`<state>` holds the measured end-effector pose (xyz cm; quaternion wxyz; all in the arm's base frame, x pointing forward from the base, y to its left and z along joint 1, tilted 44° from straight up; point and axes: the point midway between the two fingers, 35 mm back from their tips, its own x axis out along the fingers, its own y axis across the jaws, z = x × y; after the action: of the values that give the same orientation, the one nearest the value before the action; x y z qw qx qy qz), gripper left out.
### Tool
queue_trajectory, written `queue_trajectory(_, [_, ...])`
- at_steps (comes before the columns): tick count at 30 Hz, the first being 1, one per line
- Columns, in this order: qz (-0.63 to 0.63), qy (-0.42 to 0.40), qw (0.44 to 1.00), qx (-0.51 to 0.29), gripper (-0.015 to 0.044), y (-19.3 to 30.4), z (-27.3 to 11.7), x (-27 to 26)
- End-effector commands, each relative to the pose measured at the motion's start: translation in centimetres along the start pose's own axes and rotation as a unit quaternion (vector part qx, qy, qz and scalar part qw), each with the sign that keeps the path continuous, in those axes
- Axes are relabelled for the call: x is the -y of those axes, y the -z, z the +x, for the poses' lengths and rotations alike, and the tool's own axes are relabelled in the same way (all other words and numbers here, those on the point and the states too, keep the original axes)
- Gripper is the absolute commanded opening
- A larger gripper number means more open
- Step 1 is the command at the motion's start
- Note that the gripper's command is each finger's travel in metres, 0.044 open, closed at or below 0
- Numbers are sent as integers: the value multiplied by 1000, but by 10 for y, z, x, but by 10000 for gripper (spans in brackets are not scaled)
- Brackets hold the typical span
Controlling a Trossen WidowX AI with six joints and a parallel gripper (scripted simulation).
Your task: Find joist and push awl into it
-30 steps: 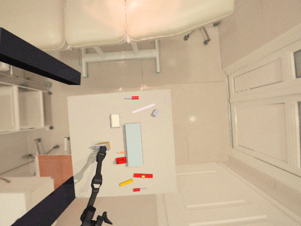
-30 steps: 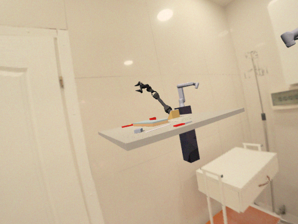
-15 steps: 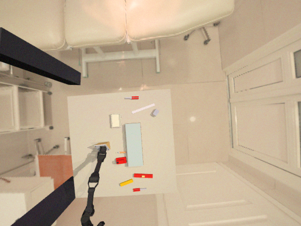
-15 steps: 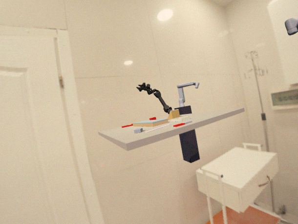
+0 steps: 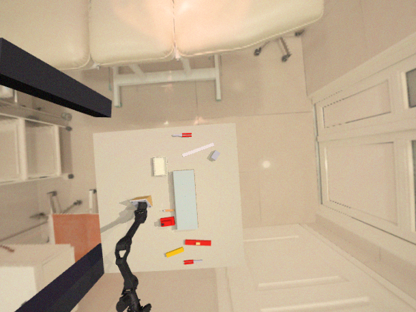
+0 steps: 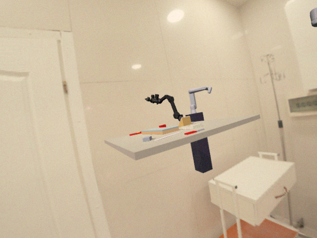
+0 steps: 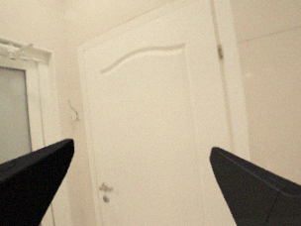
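The light blue floor panel (image 5: 185,199) lies in the middle of the white table; it also shows in the exterior view (image 6: 161,130). The red stud finder (image 5: 167,221) rests on the table against the panel's left edge, near its front end. The small orange-handled awl (image 5: 168,210) lies just behind it. The white tray (image 5: 159,165) sits behind and left of the panel. My gripper (image 6: 148,98) is open and empty, raised high above the table and left of the panel. In the wrist view the fingers stand wide apart and point at a white door.
A tan wedge (image 5: 142,200) sits at the arm's base. A red level (image 5: 198,242), a yellow bar (image 5: 174,252) and a red screwdriver (image 5: 192,261) lie near the front. A white ruler (image 5: 198,150), a grey block (image 5: 213,155) and another red screwdriver (image 5: 181,135) lie at the back.
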<state>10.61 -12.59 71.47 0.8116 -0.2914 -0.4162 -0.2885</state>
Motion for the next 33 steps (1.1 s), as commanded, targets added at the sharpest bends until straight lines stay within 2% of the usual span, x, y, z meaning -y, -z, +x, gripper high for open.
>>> queue_trajectory(1, [53,35,995,-73,440,52,-8,-2])
queue_trajectory(9, [117,58,955,-265,440,165,-50,-45])
queue_trajectory(16, [107,10,890,-443,440,242,-120,-115])
queue_trajectory(25, [1,-136,770,-624,440,287,-247,-200])
queue_trajectory(33, [-180,-326,622,-689,440,284,-375,-235])
